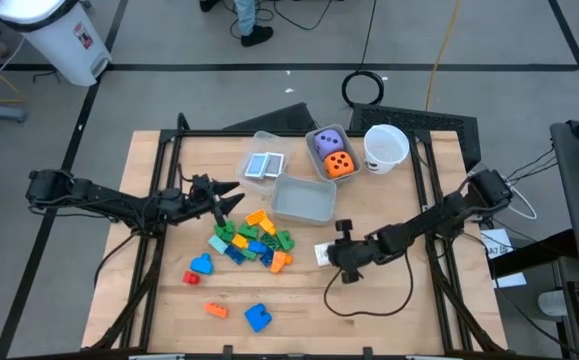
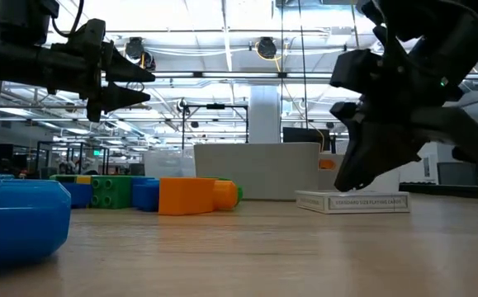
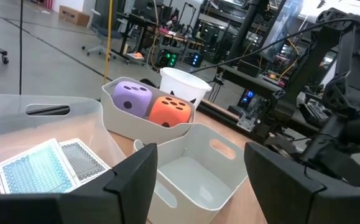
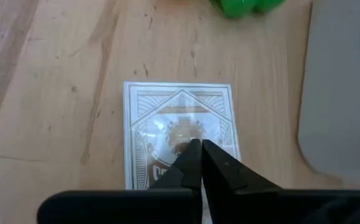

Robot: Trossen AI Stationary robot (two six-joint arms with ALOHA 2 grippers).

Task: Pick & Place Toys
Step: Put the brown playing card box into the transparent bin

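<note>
High view, left claw (image 1: 231,198): released, fingers spread, held over the worktop (image 1: 169,300) left of centre, just beside the block pile (image 1: 252,240).
High view, right claw (image 1: 343,262): over the white card box (image 1: 322,254), right of centre; fingers not resolved from above.
High view, blocks: main pile at mid-worktop; a blue block (image 1: 201,264) and a small red one (image 1: 190,278) lie left of it; an orange block (image 1: 216,310) and a second blue block (image 1: 258,317) lie near the front edge.
High view, bins: one clear and two grey bins toward the far edge; one holds patterned cards (image 1: 264,165), one holds the purple die (image 1: 325,142) and orange die (image 1: 340,164), the nearest bin (image 1: 303,199) holds nothing. White cup (image 1: 386,147) stands right of the dice bin.
Low view: card box (image 2: 352,200) lies flat on the worktop, right claw just above it; orange block (image 2: 196,196) and green block (image 2: 111,190) stand to its left.
Left wrist view: fingers (image 3: 133,183) wide apart, nothing between them; dice, cards and the unfilled bin beyond.
Right wrist view: right claw (image 4: 200,158) clenched, tips together over the card box (image 4: 178,130); contact with the box cannot be told.
</note>
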